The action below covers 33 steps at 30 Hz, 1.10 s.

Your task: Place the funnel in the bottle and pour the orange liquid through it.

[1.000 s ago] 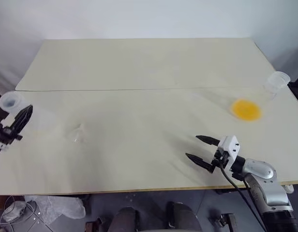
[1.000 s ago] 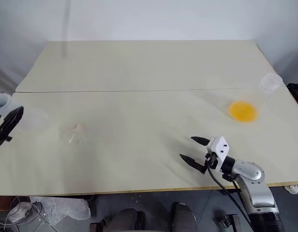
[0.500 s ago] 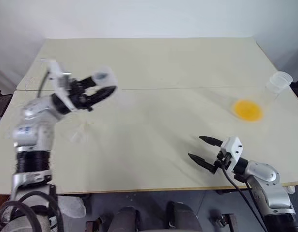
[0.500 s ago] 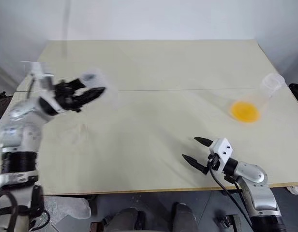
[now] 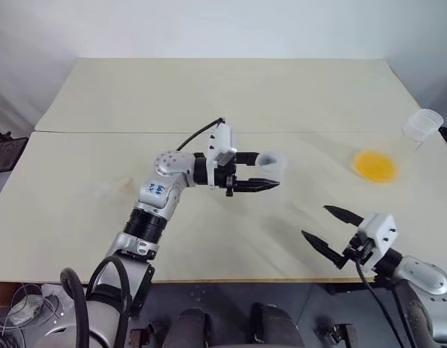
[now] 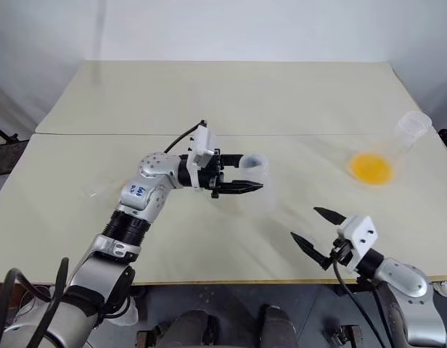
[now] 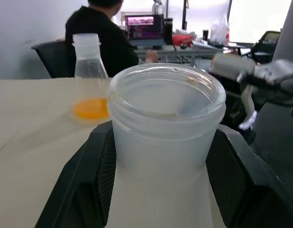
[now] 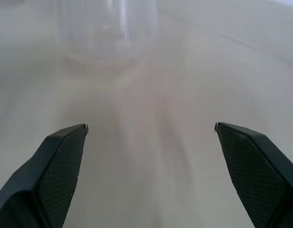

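Bottle (image 5: 270, 165) pinched by its neck in left gripper (image 5: 254, 176), right gripper (image 5: 332, 228) spread empty; funnel (image 6: 95, 191) unplaced, orange liquid (image 5: 374, 165) unpoured

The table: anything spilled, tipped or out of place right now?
No spill visible. The orange liquid sits inside the upright flask at the table's far right. The left gripper holds the empty flask by its neck. The funnel, faintly visible, seems to lie on its side.

Bright, even light; soft shadows, blurred right wrist view.
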Tool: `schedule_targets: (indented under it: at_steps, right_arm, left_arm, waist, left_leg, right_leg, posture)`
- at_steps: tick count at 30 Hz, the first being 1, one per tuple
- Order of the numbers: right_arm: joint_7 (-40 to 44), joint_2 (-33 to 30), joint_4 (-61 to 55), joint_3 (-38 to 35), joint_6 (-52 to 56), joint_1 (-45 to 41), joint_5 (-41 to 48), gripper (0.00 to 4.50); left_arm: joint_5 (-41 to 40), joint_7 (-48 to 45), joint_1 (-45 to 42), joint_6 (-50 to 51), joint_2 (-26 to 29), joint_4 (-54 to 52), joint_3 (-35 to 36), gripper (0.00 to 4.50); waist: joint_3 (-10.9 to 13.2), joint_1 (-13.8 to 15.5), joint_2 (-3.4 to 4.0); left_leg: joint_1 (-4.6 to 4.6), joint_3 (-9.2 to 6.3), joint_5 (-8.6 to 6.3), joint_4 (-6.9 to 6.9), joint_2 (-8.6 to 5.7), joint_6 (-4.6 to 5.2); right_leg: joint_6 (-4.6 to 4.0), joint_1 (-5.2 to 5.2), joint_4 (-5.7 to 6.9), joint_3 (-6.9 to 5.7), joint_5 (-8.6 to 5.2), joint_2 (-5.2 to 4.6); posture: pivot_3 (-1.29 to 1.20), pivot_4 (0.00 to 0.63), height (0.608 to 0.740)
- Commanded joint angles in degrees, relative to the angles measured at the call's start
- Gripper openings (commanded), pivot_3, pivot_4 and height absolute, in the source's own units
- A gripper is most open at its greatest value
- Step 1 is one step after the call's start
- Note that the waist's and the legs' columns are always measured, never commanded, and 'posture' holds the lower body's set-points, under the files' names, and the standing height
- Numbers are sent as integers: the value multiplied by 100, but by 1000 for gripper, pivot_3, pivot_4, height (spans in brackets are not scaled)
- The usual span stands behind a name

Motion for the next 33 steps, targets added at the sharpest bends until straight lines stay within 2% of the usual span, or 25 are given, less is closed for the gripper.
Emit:
schedule_targets:
  at_steps: [1, 10, 16, 22, 23, 33]
  right_arm:
    - [-70, -87, -285, -350, 67, 138, 226, 4500]
    - [-416, -34, -703, -557, 451, 121, 435, 4500]
    - [-576, -16, -912, -570, 563, 161, 420, 4500]
    - [-639, -69, -1029, -620, 667, 157, 442, 4500]
    - [-643, -79, -1035, -627, 679, 146, 445, 4500]
    - [-618, -158, -1030, -673, 761, 41, 448, 4500]
  left_arm:
    - [270, -40, -190, -388, -144, 210, -87, 2341]
    - [836, 220, -452, -919, -737, 816, -229, 2341]
    - [993, 207, -404, -1055, -813, 911, -271, 2341]
    - [930, 116, -324, -777, -774, 799, -242, 4303]
    - [870, 94, -289, -674, -770, 716, -219, 4477]
    - [635, 134, -90, 214, -501, 52, -11, 4477]
  waist:
    - [0, -2, 0]
    - [0, 28, 0]
    - [0, 31, -1]
    - [0, 48, 0]
    - [0, 53, 0]
    - [0, 63, 0]
  left_leg:
    - [0, -1, 0, -1, 0, 0]
    - [-9, -6, 2, 0, -3, 5]
    - [-10, -7, 2, 0, -2, 6]
    - [-11, -7, 2, 0, -3, 7]
    - [-11, -7, 3, 0, -3, 8]
    - [-11, -10, 3, 0, -2, 8]
  right_leg:
    - [0, 0, 0, -2, 0, 0]
    - [1, -1, -4, -10, 0, -3]
    - [1, -2, -4, -12, 0, -3]
    - [1, -2, -5, -13, 0, -4]
    - [1, -2, -4, -13, 0, -4]
    - [1, -2, -3, -12, 0, -5]
  posture:
    - [0, 150, 740]
    - [0, 150, 740]
    - [0, 150, 740]
    - [0, 150, 740]
    - [0, 150, 740]
    - [0, 150, 740]
